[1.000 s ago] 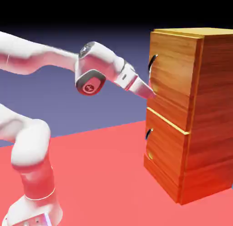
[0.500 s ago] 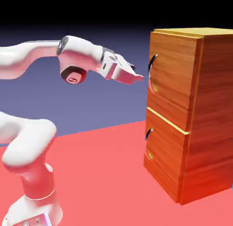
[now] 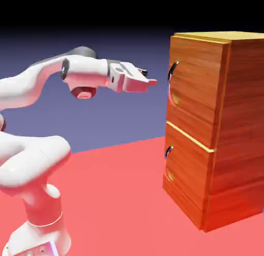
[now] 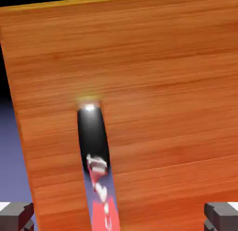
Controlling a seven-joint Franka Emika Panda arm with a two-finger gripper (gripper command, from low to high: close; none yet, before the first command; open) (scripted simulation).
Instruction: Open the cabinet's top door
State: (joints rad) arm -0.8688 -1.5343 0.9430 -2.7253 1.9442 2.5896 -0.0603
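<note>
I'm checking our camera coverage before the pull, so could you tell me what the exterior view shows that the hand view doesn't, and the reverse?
Only the exterior view shows the white arm, the whole cabinet, its lower door, the red table, and the gap between the gripper and the top door's handle.

Only the hand view shows both grey fingertips spread wide, and the handle's glossy surface close up.

Both show the top door shut and the handle ungrasped.

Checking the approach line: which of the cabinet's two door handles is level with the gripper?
The top door's handle, the dark curved one on the taller upper panel. The gripper sits at its height, short of it; the lower door's handle is well below.
</note>
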